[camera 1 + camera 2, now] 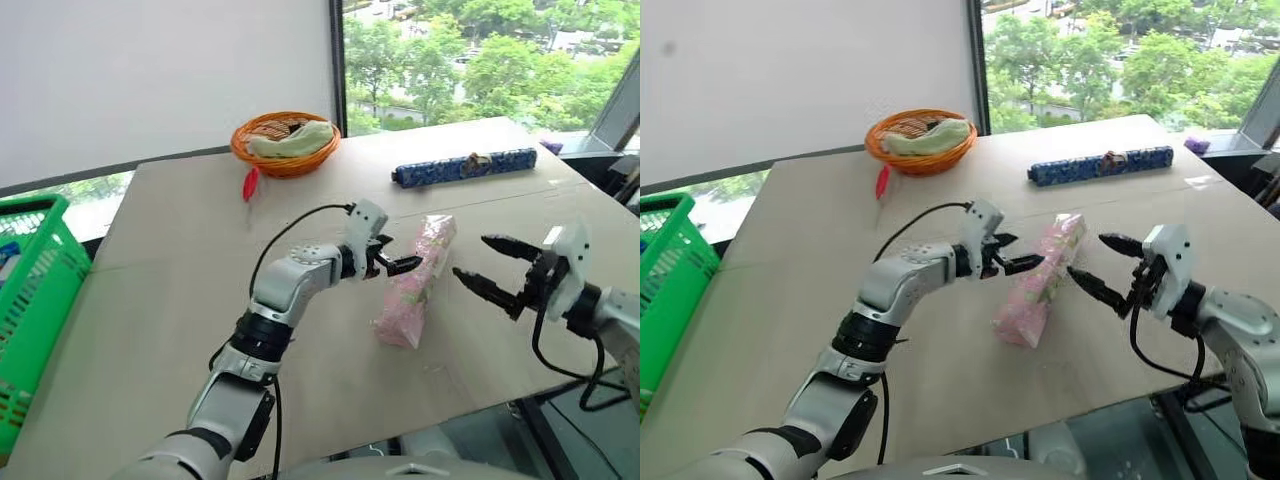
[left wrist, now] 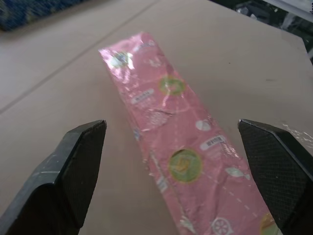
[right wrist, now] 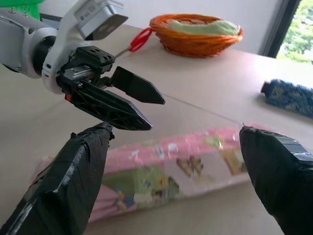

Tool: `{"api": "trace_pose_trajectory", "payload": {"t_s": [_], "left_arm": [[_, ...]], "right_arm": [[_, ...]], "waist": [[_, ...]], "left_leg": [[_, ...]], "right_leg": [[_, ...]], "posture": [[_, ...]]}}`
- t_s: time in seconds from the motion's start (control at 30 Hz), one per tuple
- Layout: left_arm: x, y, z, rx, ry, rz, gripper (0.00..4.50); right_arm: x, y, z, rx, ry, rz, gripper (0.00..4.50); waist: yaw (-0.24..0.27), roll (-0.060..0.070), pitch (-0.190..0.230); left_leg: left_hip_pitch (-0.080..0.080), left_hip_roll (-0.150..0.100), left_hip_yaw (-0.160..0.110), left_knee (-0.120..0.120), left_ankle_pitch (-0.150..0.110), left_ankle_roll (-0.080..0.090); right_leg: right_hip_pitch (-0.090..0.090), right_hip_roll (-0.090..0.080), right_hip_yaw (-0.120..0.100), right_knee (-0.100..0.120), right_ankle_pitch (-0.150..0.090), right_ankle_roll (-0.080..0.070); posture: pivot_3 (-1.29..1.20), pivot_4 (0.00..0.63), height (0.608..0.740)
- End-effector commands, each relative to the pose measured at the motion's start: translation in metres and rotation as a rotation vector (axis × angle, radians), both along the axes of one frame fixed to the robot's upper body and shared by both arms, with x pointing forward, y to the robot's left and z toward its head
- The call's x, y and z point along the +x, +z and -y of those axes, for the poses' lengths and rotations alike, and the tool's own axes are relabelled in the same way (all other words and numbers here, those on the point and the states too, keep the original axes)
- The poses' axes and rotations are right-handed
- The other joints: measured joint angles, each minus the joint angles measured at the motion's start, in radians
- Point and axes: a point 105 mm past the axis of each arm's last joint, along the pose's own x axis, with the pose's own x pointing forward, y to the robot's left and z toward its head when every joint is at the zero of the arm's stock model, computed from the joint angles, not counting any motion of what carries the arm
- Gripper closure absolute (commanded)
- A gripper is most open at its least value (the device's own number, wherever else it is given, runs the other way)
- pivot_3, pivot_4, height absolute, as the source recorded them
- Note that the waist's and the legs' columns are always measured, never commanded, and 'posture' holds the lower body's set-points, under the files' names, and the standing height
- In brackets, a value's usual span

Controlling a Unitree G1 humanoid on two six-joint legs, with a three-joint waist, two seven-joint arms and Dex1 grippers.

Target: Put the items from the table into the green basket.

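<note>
Head views: pink packet (image 1: 415, 283) flat on desk (image 1: 180, 290), left gripper (image 1: 392, 259) spread wide just beside it, right gripper (image 1: 495, 268) spread wide nearby; green basket (image 1: 30, 300) off the desk's left edge. Left wrist: packet between parted fingers (image 2: 73, 166). Right wrist: packet beyond parted fingers (image 3: 73, 176).

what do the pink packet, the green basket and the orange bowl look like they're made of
Pink packet: seemingly thin glossy foil or plastic film; it creases and catches the light, with printed floral and fruit motifs.
Green basket: rigid moulded plastic by the look of it, uniform bright colour, slotted lattice sides.
Orange bowl: woven wicker or rattan, judging by its ribbed, coiled rim; possibly dyed or plastic imitation.
</note>
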Motion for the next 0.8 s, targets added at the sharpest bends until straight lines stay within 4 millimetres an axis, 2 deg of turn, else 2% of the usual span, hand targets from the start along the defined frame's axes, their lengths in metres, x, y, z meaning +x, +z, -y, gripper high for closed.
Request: {"api": "trace_pose_trajectory", "payload": {"t_s": [0.03,0.13,0.27,0.57,0.67,0.73,0.8], "left_arm": [[0.006,-0.003,0.009,0.077,-0.007,0.004,0.06],[0.008,-0.011,0.017,0.114,-0.008,-0.024,0.06],[0.007,-0.021,0.023,0.17,-0.013,-0.046,0.06],[0.014,-0.046,0.0,0.44,0.001,0.089,0.06],[0.017,-0.047,-0.002,0.451,0.002,0.117,0.76],[0.018,-0.046,-0.001,0.439,0.007,0.12,1.84],[0.019,-0.045,-0.001,0.438,0.011,0.126,2.61]], "right_arm": [[-0.006,0.02,0.0,0.013,-0.038,0.089,0.0],[-0.009,0.02,0.003,0.021,-0.07,0.096,0.0],[-0.012,0.019,0.005,0.021,-0.091,0.099,0.0],[-0.013,0.016,0.003,0.031,-0.103,0.104,0.0],[-0.012,0.015,0.002,0.029,-0.096,0.104,0.0],[-0.011,0.016,0.002,0.028,-0.092,0.105,0.0],[-0.01,0.016,0.001,0.029,-0.089,0.107,0.0]], "waist": [[-0.021,0.0,0.0],[-0.049,0.002,-0.001],[-0.059,0.004,-0.002],[-0.083,0.007,-0.005],[-0.096,0.009,-0.006],[-0.102,0.009,-0.006],[-0.103,0.009,-0.006]], "left_leg": [[0.0,0.0,0.0,0.0,0.0,0.0],[0.002,0.0,0.0,0.001,0.0,0.0],[0.002,0.001,-0.003,0.001,0.0,0.001],[0.002,0.001,-0.002,0.001,-0.001,0.002],[0.003,0.001,-0.002,0.001,-0.001,0.002],[0.003,0.001,-0.002,0.001,-0.001,0.002],[0.003,0.001,-0.002,0.001,-0.001,0.002]], "right_leg": [[0.001,0.0,0.0,-0.001,0.0,0.0],[0.004,0.0,-0.002,-0.003,0.0,0.001],[0.01,0.0,-0.004,-0.012,0.003,0.006],[0.012,0.0,-0.004,-0.015,0.004,0.008],[0.012,0.0,-0.004,-0.015,0.004,0.008],[0.012,0.0,-0.004,-0.015,0.003,0.008],[0.012,0.0,-0.004,-0.015,0.003,0.008]], "posture": [[-0.43,0.0,0.74],[-0.45,0.0,0.74],[-0.46,0.0,0.74],[-0.48,0.0,0.74],[-0.48,0.0,0.74],[-0.47,0.0,0.74],[-0.47,0.0,0.74]]}}
